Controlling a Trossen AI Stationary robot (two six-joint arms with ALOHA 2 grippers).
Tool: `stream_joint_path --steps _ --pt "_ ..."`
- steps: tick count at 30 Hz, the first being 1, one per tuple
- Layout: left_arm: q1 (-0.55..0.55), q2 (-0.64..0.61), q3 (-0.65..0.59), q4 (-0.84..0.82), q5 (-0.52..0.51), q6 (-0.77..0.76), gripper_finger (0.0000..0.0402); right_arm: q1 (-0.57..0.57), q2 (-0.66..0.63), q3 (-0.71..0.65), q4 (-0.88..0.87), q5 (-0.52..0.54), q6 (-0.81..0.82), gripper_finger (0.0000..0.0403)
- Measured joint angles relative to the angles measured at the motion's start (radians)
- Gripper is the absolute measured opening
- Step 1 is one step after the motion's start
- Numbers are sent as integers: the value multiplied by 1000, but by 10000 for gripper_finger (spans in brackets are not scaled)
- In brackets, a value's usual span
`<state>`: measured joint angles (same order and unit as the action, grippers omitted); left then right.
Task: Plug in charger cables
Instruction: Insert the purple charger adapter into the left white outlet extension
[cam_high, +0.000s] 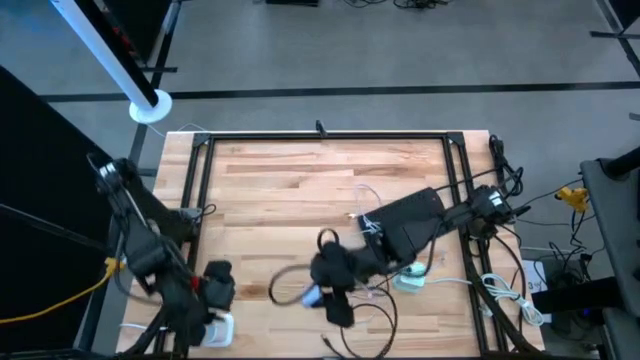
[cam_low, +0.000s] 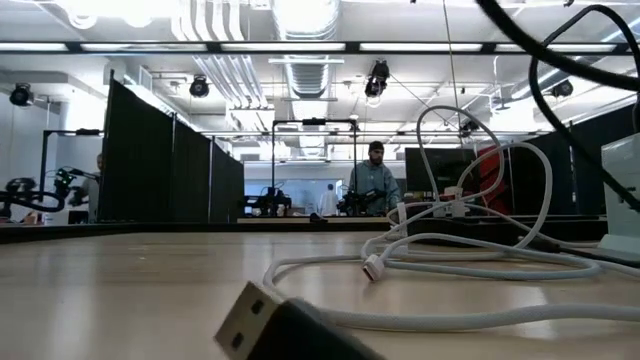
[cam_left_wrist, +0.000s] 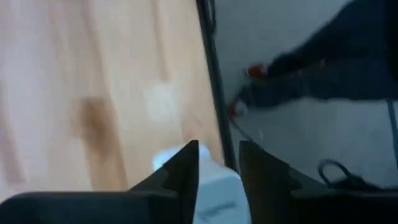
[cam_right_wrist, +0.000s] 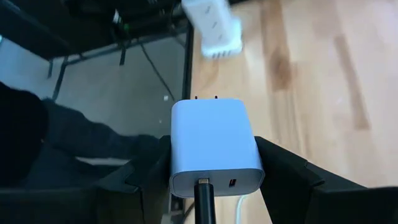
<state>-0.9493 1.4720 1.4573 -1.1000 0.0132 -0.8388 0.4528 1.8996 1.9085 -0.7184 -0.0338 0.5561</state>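
White charger block (cam_right_wrist: 216, 144) sits clamped in the right hand (cam_right_wrist: 214, 171); keep its prongs level toward the power strip (cam_right_wrist: 214, 28). Left hand (cam_left_wrist: 217, 165): slightly open over the power strip; cannot tell whether it grips it.

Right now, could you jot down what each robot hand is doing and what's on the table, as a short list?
right hand: shut on a white charger block, black cable plugged into it
left hand: at the table's near left corner, over a white power strip, slightly open, grip unclear
table: wooden, with loose white cable and black cable
background: a person stands far off
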Motion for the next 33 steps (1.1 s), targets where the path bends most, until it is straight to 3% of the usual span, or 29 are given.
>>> stream_joint_path --steps 7,16,20,33 --pt "-44 140 160 -246 55 -151 190 77 1 -52 43 101 79 191" --pt "-75 147 161 -213 106 -298 245 112 1 -98 127 169 86 191" --pt "-77 147 160 -201 108 -358 259 112 1 -113 130 200 84 191" --pt "-101 147 122 -266 108 -351 269 110 28 -147 225 220 81 191"
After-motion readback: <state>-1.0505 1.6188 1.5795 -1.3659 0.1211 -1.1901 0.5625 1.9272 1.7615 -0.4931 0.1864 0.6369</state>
